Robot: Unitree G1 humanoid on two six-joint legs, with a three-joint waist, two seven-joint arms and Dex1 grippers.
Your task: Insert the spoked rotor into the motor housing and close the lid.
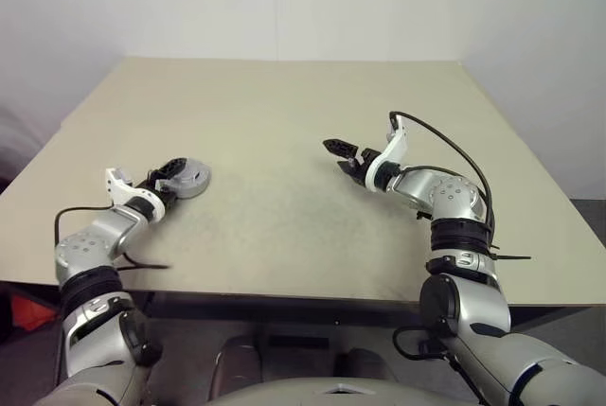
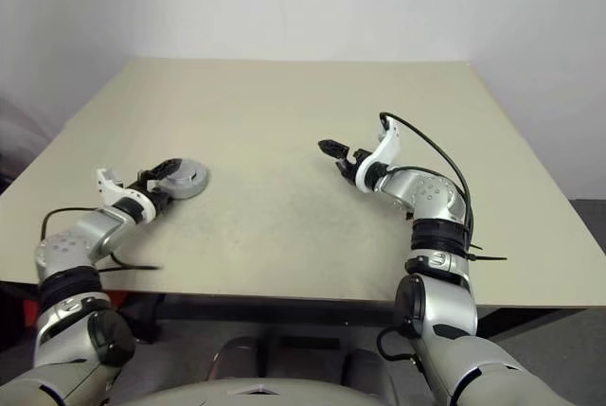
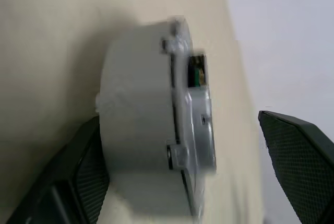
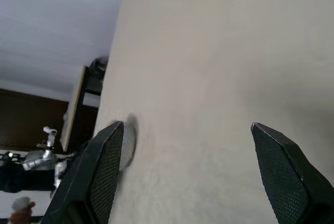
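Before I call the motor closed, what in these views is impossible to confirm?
- Inside of the round silver-grey metal motor housing: the left wrist view is side-on, so its own wall hides whether the rotor sits inside.
- Lid seating: blurred there, too small in the head views.
- Housing's near edge: covered by the left hand.

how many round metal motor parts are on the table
1. A closed silver-grey motor housing lies on the table's left side, between the open fingers of the left gripper. A rotor may be hidden inside it.
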